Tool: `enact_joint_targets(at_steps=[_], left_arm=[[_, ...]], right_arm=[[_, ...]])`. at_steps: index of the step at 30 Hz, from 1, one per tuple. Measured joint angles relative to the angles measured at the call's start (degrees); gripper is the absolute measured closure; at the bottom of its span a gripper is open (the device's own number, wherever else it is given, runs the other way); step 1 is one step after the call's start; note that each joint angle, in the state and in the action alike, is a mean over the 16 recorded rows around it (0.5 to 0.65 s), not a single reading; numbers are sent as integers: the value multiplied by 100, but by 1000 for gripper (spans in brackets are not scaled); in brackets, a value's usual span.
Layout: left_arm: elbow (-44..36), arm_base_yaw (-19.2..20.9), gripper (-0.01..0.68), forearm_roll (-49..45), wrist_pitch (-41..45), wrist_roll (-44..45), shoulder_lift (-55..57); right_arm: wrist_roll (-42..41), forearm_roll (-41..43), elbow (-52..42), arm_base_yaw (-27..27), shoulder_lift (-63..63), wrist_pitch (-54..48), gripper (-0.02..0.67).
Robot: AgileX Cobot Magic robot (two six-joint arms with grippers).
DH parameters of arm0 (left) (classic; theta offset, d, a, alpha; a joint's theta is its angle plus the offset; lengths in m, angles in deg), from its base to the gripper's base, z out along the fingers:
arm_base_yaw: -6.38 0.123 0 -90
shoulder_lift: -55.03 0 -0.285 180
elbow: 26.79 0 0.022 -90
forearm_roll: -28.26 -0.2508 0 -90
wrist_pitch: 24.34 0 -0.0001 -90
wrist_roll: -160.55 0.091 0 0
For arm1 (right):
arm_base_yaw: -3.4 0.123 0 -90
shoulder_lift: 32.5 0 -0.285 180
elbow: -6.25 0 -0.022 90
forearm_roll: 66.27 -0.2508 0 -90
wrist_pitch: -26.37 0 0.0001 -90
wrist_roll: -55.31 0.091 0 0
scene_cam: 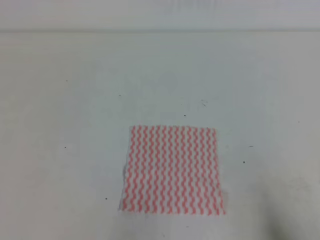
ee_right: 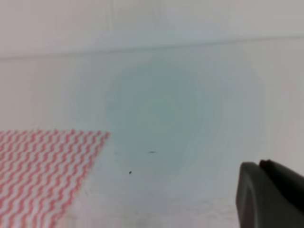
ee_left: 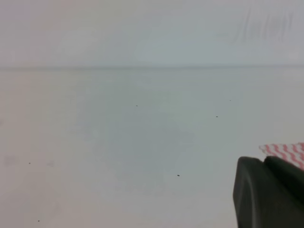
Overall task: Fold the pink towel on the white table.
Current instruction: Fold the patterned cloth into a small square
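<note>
While no writing shows, pink towel (scene_cam: 172,170) lies flat on white table (scene_cam: 75,100); both grippers' states cannot be told.

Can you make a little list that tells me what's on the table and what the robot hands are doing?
towel: pink towel, pink-red and white wavy stripes
towel state: lying flat and spread out, not folded yet
table: white table, with small dark specks
left gripper: only a dark edge shows in the left wrist view, near a towel corner; open or shut unclear
right gripper: only a dark edge shows in the right wrist view, apart from the towel; open or shut unclear
holding anything: no hold visible
</note>
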Motion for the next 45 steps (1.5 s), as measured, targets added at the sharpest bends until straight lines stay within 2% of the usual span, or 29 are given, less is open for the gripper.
enact_joint_targets(at_steps=[45], left_arm=[[-8,0,675,-15,3,0,8]], right_arm=[[1,141,5,0,0,-243,667]])
